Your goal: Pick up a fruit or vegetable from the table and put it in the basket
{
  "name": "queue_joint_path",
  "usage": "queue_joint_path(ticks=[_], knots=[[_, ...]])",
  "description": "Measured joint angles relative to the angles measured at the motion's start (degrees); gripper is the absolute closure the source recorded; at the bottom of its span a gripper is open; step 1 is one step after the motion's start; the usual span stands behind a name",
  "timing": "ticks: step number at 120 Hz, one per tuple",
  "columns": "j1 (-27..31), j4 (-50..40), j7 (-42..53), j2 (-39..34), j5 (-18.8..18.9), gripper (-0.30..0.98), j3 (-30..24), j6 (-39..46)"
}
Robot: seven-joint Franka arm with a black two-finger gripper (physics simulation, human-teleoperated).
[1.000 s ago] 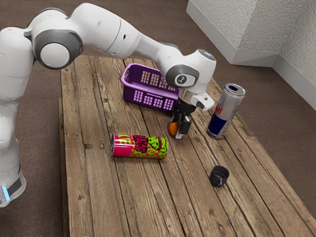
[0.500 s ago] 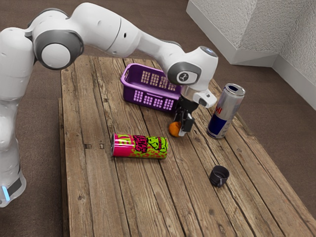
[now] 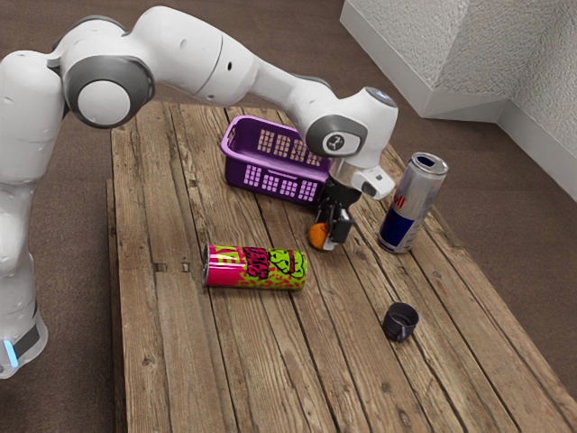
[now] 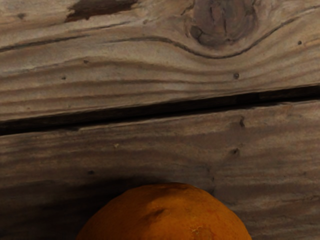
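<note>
exterior view: orange sits outside the purple basket

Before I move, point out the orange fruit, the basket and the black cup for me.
Orange fruit (image 4: 167, 216): wrist view, its upper skin.
Basket (image 3: 236, 171): exterior view, its purple side wall.
Black cup (image 3: 398, 327): exterior view, its outer side.

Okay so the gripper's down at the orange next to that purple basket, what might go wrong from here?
The orange is round, so a poor grip or a nudge might send it rolling, perhaps into the can lying on its side. The gripper is also close to the basket, so lifting too low might bump its wall. The tall upright can could tip if the arm swings into it.
</note>
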Motion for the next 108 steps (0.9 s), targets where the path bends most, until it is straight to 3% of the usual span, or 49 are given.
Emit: queue_joint_path(ticks=[37, 68, 108], knots=[[-0.01, 0.01, -0.33, 0.0, 0.19, 0.31, 0.02, -0.09], [-0.02, 0.44, -0.7, -0.01, 0.84, 0.34, 0.01, -2.15], [-1.25, 11.32, -0.97, -0.53, 1.07, 0.37, -1.01, -14.01]])
